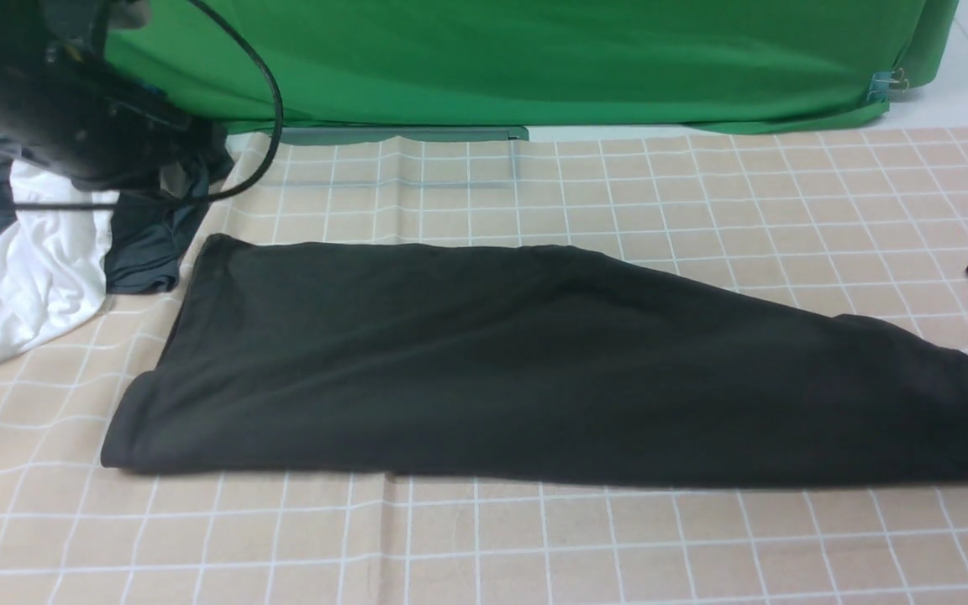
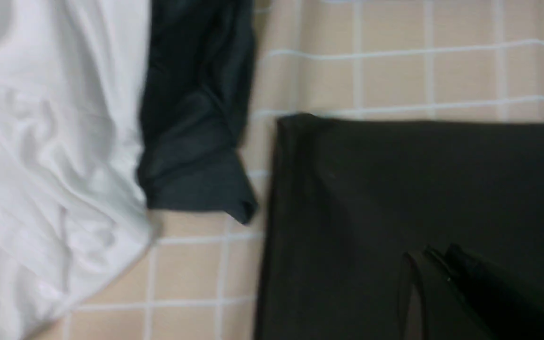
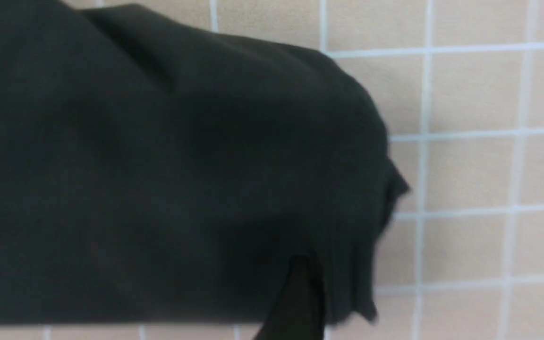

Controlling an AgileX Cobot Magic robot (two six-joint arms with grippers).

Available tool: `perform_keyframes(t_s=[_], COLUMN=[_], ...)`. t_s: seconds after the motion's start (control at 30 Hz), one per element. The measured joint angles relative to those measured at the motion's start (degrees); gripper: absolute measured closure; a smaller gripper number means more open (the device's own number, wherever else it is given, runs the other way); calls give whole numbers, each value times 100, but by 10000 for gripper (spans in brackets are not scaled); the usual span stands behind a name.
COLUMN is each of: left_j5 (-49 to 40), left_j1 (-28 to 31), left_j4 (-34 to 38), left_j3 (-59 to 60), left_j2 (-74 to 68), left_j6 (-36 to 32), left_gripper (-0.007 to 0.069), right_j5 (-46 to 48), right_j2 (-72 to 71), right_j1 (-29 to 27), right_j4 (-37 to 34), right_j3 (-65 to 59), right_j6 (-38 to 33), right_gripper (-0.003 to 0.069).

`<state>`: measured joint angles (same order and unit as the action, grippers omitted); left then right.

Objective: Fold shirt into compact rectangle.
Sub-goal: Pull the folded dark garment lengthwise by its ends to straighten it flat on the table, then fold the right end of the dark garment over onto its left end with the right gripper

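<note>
Checked tabletop (image 1: 484,546) in front; shirt (image 1: 534,378) flat across it, folded to long band.
Left tool (image 2: 430,255) shut over shirt's left end, right tool (image 3: 435,283) wide by right end. Probably soft, limp, light knit; best pinched at end corners.

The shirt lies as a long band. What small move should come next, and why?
Probably the right gripper, open over the shirt's right end, should drop and close on that end, ready to fold it leftward: the shirt lies as a long, tapering strip, not yet a compact rectangle.
</note>
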<state>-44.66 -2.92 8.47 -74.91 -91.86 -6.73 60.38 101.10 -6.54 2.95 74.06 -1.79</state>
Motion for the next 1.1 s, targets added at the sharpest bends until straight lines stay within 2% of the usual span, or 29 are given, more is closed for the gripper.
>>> perform_keyframes(t_s=[0.03, 0.13, 0.3, 0.43, 0.6, 0.7, 1.1], left_j5=[5, 55, 110, 116, 200, 231, 126], left_j1=[0, 0, 0, 0, 0, 0, 0], left_j4=[362, 804, 947, 947, 947, 947, 974], left_j3=[389, 1121, 2151, 2548, 2666, 2672, 2672], left_j2=[299, 921, 1875, 2326, 2689, 2742, 2753], left_j6=[-201, -482, -575, -580, -621, -681, -728], left_gripper=[608, 608, 607, 606, 606, 606, 606], right_j5=[-124, -251, -282, -290, -359, -370, 362], right_j2=[194, 523, 1033, 1125, 1125, 1116, 12], right_j1=[0, 0, 0, 0, -28, -119, -1073], right_j4=[-25, -38, -45, -147, -295, -412, -38], right_j3=[-18, -25, -29, -29, -29, -29, 374], right_j6=[-9, -9, -9, -60, -390, -473, -248], right_gripper=[-32, -32, -16, 67, 396, 538, 551])
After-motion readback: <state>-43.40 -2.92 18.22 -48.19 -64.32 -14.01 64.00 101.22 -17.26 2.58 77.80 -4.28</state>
